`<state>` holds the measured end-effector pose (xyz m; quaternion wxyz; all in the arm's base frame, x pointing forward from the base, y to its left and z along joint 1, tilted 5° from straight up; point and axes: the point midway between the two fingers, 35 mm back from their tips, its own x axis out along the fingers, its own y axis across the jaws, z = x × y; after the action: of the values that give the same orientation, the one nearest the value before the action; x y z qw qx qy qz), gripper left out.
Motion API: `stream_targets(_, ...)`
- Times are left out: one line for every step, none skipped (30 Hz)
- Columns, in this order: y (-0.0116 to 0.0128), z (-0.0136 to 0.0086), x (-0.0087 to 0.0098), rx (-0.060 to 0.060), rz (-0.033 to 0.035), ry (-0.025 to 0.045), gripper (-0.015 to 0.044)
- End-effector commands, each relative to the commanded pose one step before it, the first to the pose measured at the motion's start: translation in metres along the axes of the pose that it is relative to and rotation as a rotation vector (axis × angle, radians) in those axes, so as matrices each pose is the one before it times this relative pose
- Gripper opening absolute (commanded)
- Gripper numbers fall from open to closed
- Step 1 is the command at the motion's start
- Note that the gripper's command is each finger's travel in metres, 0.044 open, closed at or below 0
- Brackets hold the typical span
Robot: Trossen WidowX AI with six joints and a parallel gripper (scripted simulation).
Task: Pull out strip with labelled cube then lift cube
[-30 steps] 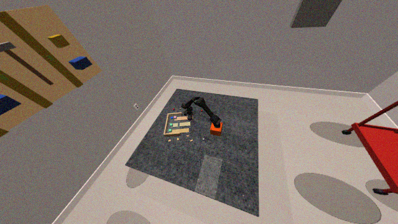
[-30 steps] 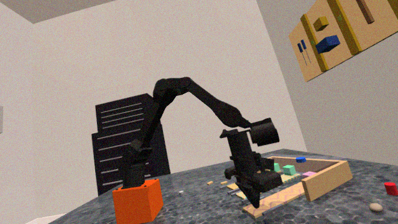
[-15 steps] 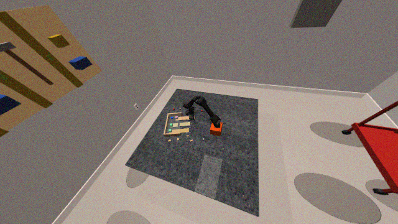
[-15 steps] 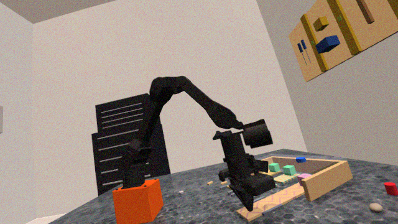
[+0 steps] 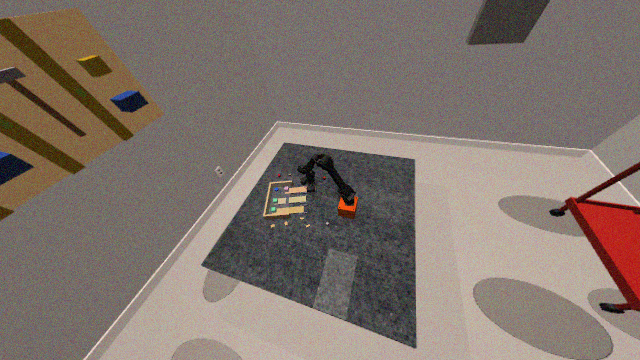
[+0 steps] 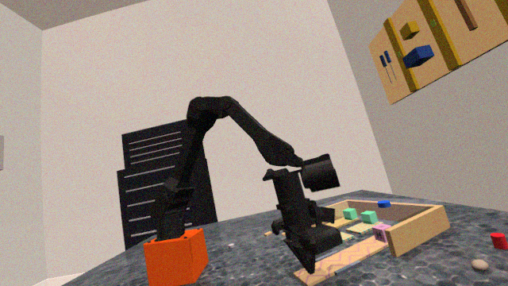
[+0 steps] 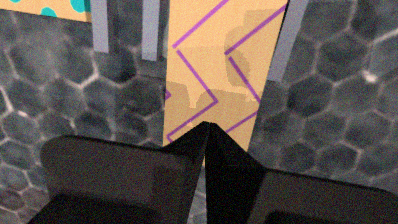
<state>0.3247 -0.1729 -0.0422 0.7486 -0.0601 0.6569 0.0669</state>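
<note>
A tan strip with purple zigzags (image 5: 297, 190) (image 6: 349, 258) (image 7: 220, 75) runs out of the open side of a wooden frame (image 5: 267, 200) (image 6: 421, 230). A pink cube with a dark mark (image 5: 286, 188) (image 6: 382, 233) stands at its inner end, beside the frame's side wall. The middle strip shows as two pieces with a gap, an inner piece (image 5: 281, 201) and an outer piece (image 5: 297, 199). A third strip (image 5: 295, 210) lies beyond it. A cyan-dotted strip (image 7: 30, 12) shows at the wrist view's top left. My gripper (image 6: 312, 270) (image 7: 208, 128) is shut and empty, its tips over or on the zigzag strip near its outer end; contact is unclear.
Green cubes (image 6: 349, 214) (image 6: 369, 217) stand on the other strips. A blue disc (image 5: 276, 189) (image 6: 383, 203) is at the frame's far side. Grey rails (image 7: 287, 45) (image 7: 150, 30) flank the zigzag strip. A red cylinder (image 6: 498, 241) and a pebble (image 6: 479, 264) lie outside the frame.
</note>
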Motion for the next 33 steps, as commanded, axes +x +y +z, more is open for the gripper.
stream_targets(0.00243, -0.01475, 0.00626, 0.0067, 0.01156, 0.02763, 0.0)
stream_targets(-0.00001, -0.00146, 0.00002, 0.0, 0.0, 0.00011, 0.0)
stream_targets(-0.00002, -0.00143, 0.00002, 0.0, 0.0, 0.00011, 0.0)
stream_targets(-0.00001, -0.00148, 0.00002, 0.0, 0.0, 0.00011, 0.0)
stream_targets(-0.00002, -0.00144, 0.00002, 0.0, 0.0, 0.00011, 0.0)
stream_targets(-0.00001, -0.00148, 0.00002, 0.0, 0.0, 0.00011, 0.0)
stream_targets(-0.00002, -0.00144, 0.00002, 0.0, 0.0, 0.00011, 0.0)
stream_targets(-0.00001, -0.00148, 0.00002, 0.0, 0.0, 0.00011, 0.0)
stream_targets(-0.00002, -0.00144, 0.00002, 0.0, 0.0, 0.00011, 0.0)
stream_targets(-0.00001, -0.00148, 0.00002, 0.0, 0.0, 0.00011, 0.0)
stream_targets(-0.00002, -0.00146, 0.00002, 0.0, 0.0, 0.00011, 0.0)
stream_targets(-0.00001, -0.00149, 0.00002, 0.0, 0.0, 0.00011, 0.0)
stream_targets(-0.00002, -0.00146, 0.00002, 0.0, 0.0, 0.00011, 0.0)
stream_targets(-0.00001, -0.00149, 0.00002, 0.0, 0.0, 0.00011, 0.0)
stream_targets(-0.00002, -0.00146, 0.00002, 0.0, 0.0, 0.00011, 0.0)
stream_targets(-0.00001, -0.0015, 0.00002, 0.0, 0.0, 0.00011, 0.0)
stream_targets(-0.00002, -0.00146, 0.00002, 0.0, 0.0, 0.00011, 0.0)
stream_targets(-0.00001, -0.0015, 0.00002, 0.0, 0.0, 0.00011, 0.0)
stream_targets(-0.00002, -0.00147, 0.00002, 0.0, 0.0, 0.00011, 0.0)
stream_targets(-0.00001, -0.00151, 0.00002, 0.0, 0.0, 0.00011, 0.0)
stream_targets(-0.00002, -0.00148, 0.00002, 0.0, 0.0, 0.00011, 0.0)
stream_targets(-0.00001, -0.00151, 0.00002, 0.0, 0.0, 0.00012, 0.0)
stream_targets(-0.00002, -0.00148, 0.00002, 0.0, 0.0, 0.00011, 0.0)
stream_targets(-0.00001, -0.00151, 0.00002, 0.0, 0.0, 0.00011, 0.0)
stream_targets(-0.00002, -0.00149, 0.00002, 0.0, 0.0, 0.00011, 0.0)
stream_targets(-0.00001, -0.00152, 0.00002, 0.0, 0.0, 0.00012, 0.0)
stream_targets(-0.00002, -0.00149, 0.00002, 0.0, 0.0, 0.00011, 0.0)
stream_targets(-0.00001, -0.00152, 0.00002, 0.0, 0.0, 0.00012, 0.0)
stream_targets(-0.00002, -0.00148, 0.00002, 0.0, 0.0, 0.00011, 0.0)
stream_targets(-0.00001, -0.00151, 0.00002, 0.0, 0.0, 0.00011, 0.0)
stream_targets(-0.00002, -0.00149, 0.00002, 0.0, 0.0, 0.00011, 0.0)
stream_targets(-0.00001, -0.00152, 0.00002, 0.0, 0.0, 0.00012, 0.0)
stream_targets(-0.00002, -0.0015, 0.00002, 0.0, 0.0, 0.00012, 0.0)
